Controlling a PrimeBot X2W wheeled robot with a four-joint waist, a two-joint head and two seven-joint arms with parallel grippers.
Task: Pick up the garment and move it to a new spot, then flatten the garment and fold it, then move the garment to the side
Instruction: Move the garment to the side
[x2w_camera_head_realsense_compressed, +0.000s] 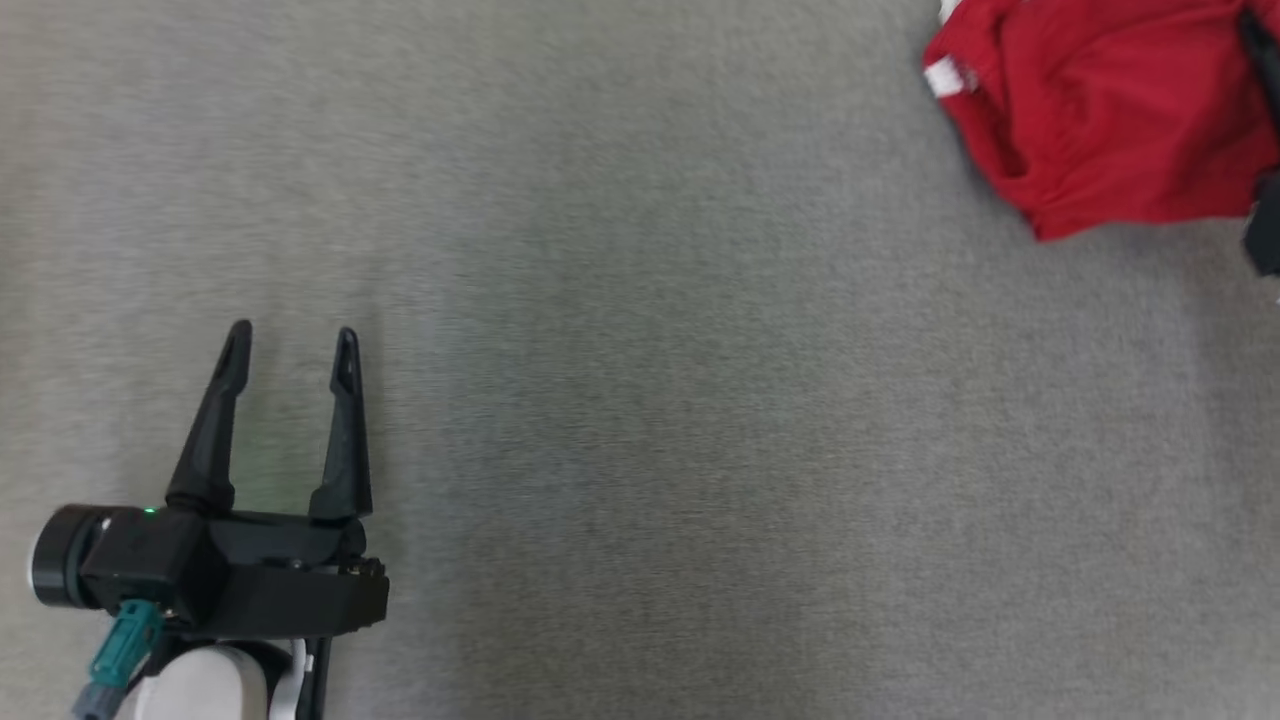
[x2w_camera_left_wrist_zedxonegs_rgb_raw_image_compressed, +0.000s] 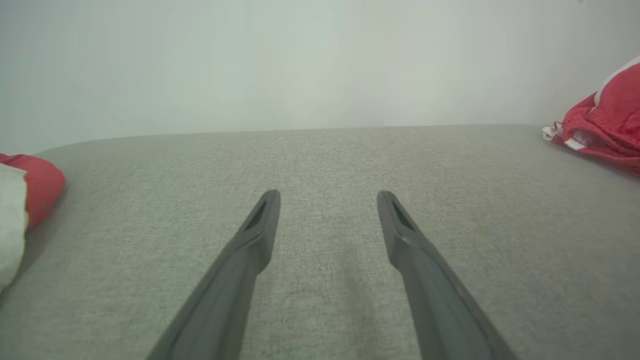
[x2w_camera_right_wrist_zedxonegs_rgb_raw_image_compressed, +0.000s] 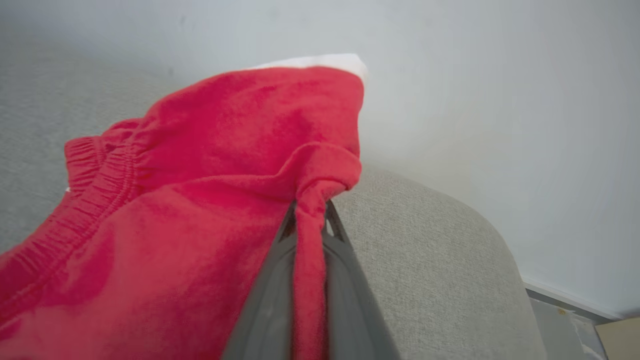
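The right pincer (x2w_camera_right_wrist_zedxonegs_rgb_raw_image_compressed: 310, 207) is clamped tight on a pinched fold of the red garment (x2w_camera_right_wrist_zedxonegs_rgb_raw_image_compressed: 200, 190), and the elastic waistband lies off to the left of its fingers, with white trim at the far edge. The left pincer (x2w_camera_head_realsense_compressed: 292, 345) stands spread wide with nothing in it, over the bare grey cloth of the desk (x2w_camera_head_realsense_compressed: 640, 400). The garment sits well off to its right and farther ahead.

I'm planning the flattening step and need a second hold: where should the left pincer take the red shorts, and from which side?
Likely the elastic waistband: its gathered, thick rim gives a firm edge. The right pincer is shut on a fold of the red shorts, so bring the open left pincer in from the shorts' left side, across the grey surface.
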